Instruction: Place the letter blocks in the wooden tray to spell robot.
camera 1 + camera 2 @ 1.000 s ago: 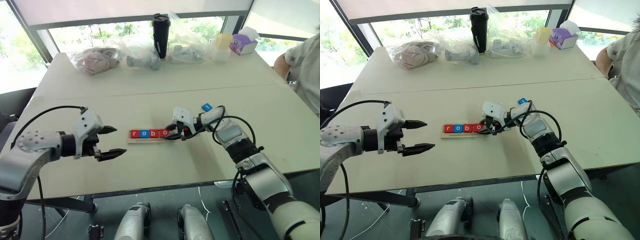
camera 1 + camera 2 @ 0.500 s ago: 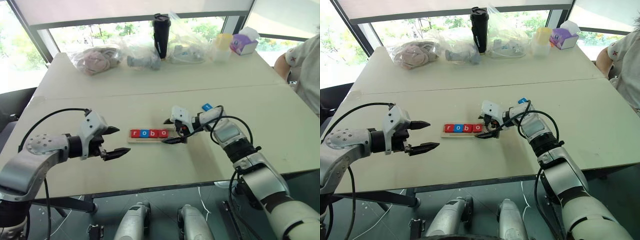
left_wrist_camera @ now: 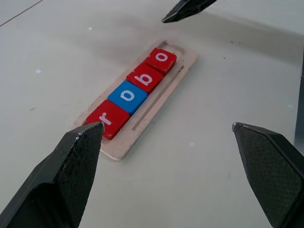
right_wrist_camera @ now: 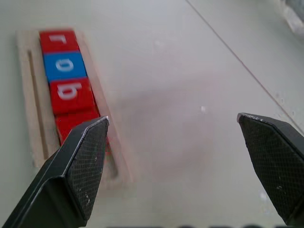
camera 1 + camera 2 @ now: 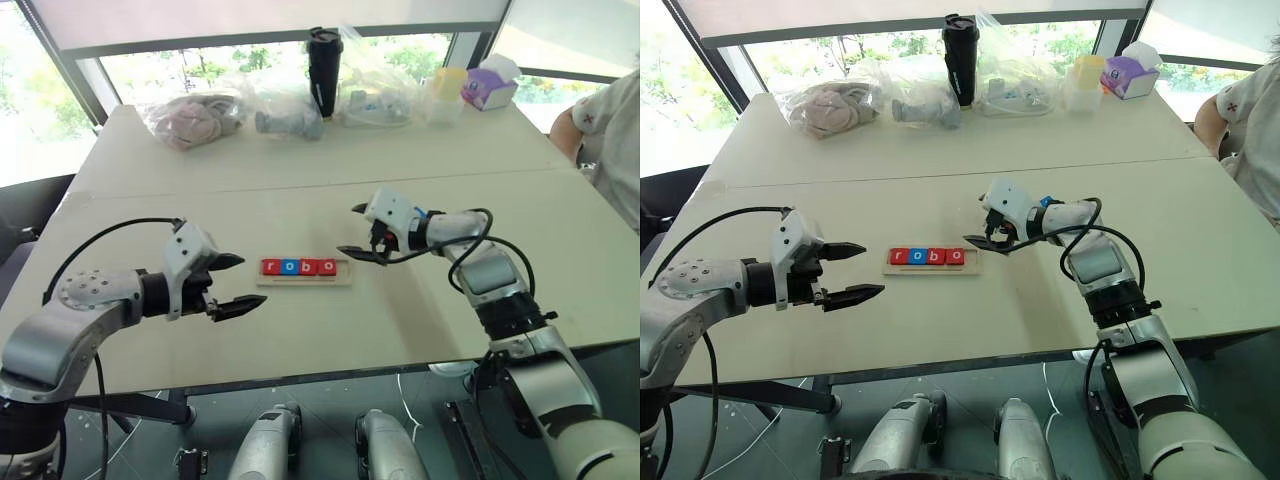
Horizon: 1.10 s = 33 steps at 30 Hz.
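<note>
Fingers of our right gripper (image 5: 362, 231) stand wide apart now and grip nothing, where a second ago they were pinched together at the right end of the wooden tray (image 5: 303, 279). We have also pulled that gripper up and off to the right, so it hangs just beyond the tray's right end, above the pale table (image 5: 300, 180). In the tray we see four letter blocks (image 3: 136, 90) lying flat in a row, touching one another: red r, blue o, red b, red o. The last slot at the right end shows bare wood. Before, the fourth block sat under the closed fingertips; now it rests free in the row. Where the blue block lay behind the right wrist earlier, it still shows in part. Our left gripper (image 5: 235, 284) hovers to the left of the tray as before, its fingers spread wide and empty, pointing toward the blocks.
</note>
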Available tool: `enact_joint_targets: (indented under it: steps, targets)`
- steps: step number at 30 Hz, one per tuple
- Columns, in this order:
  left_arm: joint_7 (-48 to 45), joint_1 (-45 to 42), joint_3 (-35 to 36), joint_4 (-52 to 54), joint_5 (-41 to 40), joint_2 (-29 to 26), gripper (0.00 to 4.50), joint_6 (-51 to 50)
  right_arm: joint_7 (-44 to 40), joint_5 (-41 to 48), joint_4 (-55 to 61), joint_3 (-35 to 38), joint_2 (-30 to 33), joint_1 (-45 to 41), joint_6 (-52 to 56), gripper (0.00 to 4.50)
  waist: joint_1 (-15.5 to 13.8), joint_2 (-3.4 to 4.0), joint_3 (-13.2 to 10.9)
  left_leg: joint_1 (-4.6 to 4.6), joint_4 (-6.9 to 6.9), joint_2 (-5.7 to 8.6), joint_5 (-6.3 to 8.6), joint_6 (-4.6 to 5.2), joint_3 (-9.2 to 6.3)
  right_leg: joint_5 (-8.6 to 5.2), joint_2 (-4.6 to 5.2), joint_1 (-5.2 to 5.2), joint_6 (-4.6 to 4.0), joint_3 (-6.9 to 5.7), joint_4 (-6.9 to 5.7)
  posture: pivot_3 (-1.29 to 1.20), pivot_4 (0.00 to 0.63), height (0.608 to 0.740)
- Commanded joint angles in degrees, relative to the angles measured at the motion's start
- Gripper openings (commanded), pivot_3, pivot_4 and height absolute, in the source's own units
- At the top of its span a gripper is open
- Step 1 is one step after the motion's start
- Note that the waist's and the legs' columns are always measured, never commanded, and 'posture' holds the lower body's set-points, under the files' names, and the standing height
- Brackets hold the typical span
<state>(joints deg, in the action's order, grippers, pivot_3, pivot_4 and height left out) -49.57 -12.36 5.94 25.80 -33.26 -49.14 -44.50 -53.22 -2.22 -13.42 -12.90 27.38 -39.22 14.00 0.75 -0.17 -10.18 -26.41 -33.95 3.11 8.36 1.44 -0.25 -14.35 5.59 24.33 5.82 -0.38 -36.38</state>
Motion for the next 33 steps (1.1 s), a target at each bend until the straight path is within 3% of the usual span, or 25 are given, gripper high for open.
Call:
enact_joint_targets:
  steps: [1,28,33]
  targets:
    - [0.06,-1.81,0.16,0.43,-0.29,0.08,4.5,0.49,1.14,-0.98,3.8,-0.78,0.02,0.32,-0.51,4.45,0.11,0.0,0.0,0.0,0.0,0.0,0.0,0.0,0.0,0.0,-0.01,0.01,0.0,0.0,0.0,0.0,0.15,0.74]
    - [1.33,-1.73,-1.17,-0.08,1.27,1.29,4.5,2.03,4.1,-4.08,-0.67,-4.22,-2.95,-0.14,-3.76,4.45,-0.01,0.0,0.0,0.01,-0.09,0.0,-0.03,0.01,0.02,0.02,-0.04,-0.07,0.02,0.0,-0.03,0.0,0.15,0.74]
    - [1.24,-1.75,-1.29,-0.25,1.63,1.48,4.5,2.2,4.42,-4.56,-0.71,-2.97,-1.07,-0.12,-4.19,4.45,-0.1,0.0,0.0,0.01,-0.1,0.0,-0.03,0.01,0.02,0.02,-0.04,-0.08,0.03,0.0,-0.03,0.0,0.15,0.74]
